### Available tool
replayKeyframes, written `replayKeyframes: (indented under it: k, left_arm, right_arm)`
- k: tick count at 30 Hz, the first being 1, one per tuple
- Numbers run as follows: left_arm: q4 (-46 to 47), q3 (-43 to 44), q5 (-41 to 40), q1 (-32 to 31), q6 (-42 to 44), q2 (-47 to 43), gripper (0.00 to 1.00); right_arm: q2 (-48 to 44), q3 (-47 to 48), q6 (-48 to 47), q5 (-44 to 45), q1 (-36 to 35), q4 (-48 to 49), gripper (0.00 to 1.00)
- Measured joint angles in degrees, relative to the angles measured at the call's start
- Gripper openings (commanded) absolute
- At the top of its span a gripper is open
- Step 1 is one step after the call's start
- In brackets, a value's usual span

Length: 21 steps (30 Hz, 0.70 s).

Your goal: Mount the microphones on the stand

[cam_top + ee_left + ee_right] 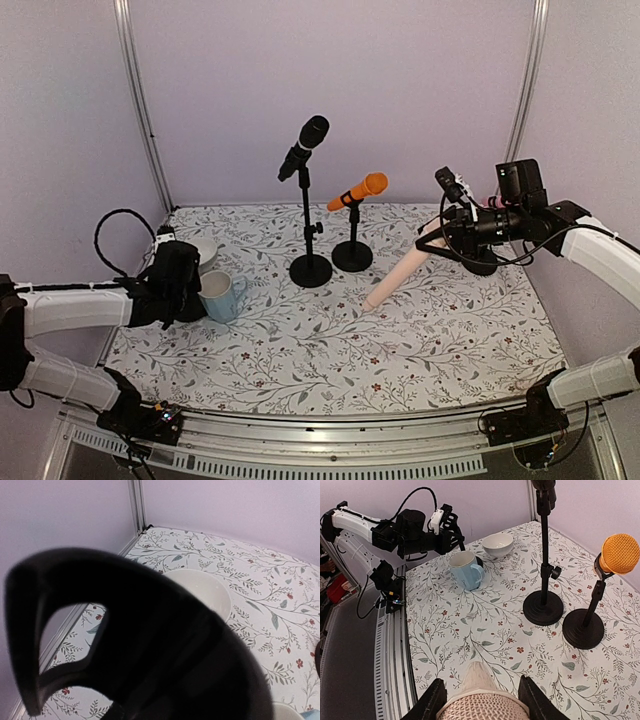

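Lying flat beneath smooth lilac walls (pixel 400 80), a floral-printed cloth (pixel 330 350); right claw (pixel 483 696) clamps a pale beige-pink mesh-headed microphone (pixel 398 277); left claw's (pixel 188 290) opening unclear.

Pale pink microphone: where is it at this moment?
Top view, right side: the pale pink microphone hangs slanted in the right pincer, its tail low, just right of the short stand.

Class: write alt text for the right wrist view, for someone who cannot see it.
The right end effector grips a pale beige-pink microphone by its head. Beyond: an orange microphone on its short stand, a taller stand, a blue mug and a white bowl.
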<state>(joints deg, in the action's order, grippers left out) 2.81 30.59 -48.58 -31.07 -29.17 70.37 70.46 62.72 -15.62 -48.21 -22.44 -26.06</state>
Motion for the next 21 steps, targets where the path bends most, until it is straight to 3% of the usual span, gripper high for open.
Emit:
replayKeyframes:
  k: [6, 14, 21]
  left_arm:
    - [-0.4, 0.0, 0.9, 0.0, 4.1, -6.7, 0.00]
    - [-2.4, 4.2, 2.3, -1.3, 10.4, -15.6, 0.00]
    - [-4.1, 15.5, 1.4, -13.5, 15.9, -14.0, 0.00]
  right_arm:
    - [-0.5, -0.5, 0.2, -0.1, 0.0, 0.5, 0.12]
    - [-0.6, -0.6, 0.4, -0.1, 0.0, 1.0, 0.09]
    - [-0.6, -0.4, 0.4, 0.6, 0.0, 0.9, 0.06]
